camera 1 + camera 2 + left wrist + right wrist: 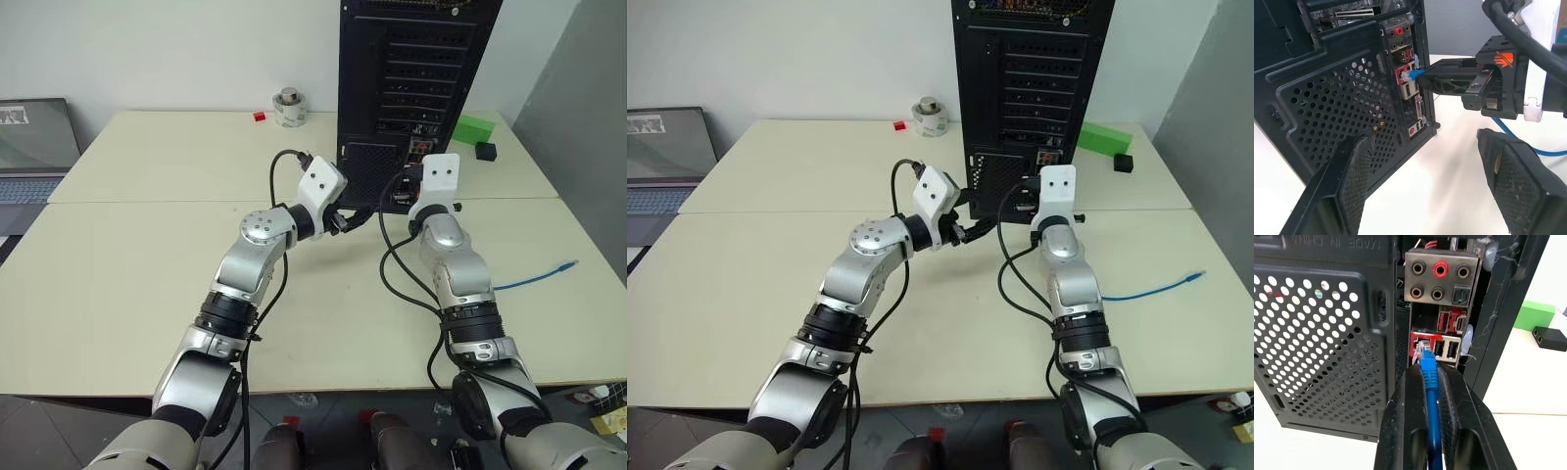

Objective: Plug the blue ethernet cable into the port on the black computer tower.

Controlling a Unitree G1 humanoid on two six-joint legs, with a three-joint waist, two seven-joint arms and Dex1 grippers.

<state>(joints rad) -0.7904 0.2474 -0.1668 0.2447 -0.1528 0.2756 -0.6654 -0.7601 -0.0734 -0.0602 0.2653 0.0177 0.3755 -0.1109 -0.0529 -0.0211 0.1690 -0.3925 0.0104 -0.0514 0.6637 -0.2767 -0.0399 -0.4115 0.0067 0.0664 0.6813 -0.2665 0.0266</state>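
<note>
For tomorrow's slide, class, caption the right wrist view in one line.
Right pincer shut on the blue ethernet cable, its clear plug at a port on the black computer tower.

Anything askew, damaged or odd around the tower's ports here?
Whitish, glue-like blobs with stringy strands stick to the frame beside the ports. The right gripper holds the blue ethernet cable with its plug at the black computer tower port strip; the left gripper waits open nearby.

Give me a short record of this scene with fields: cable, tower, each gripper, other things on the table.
cable: blue ethernet cable, plug at the port strip
tower: black computer tower, back facing robot
right gripper: shut on the cable
left gripper: open, holds nothing, beside the tower
other: green block, small black box, laptop
</note>
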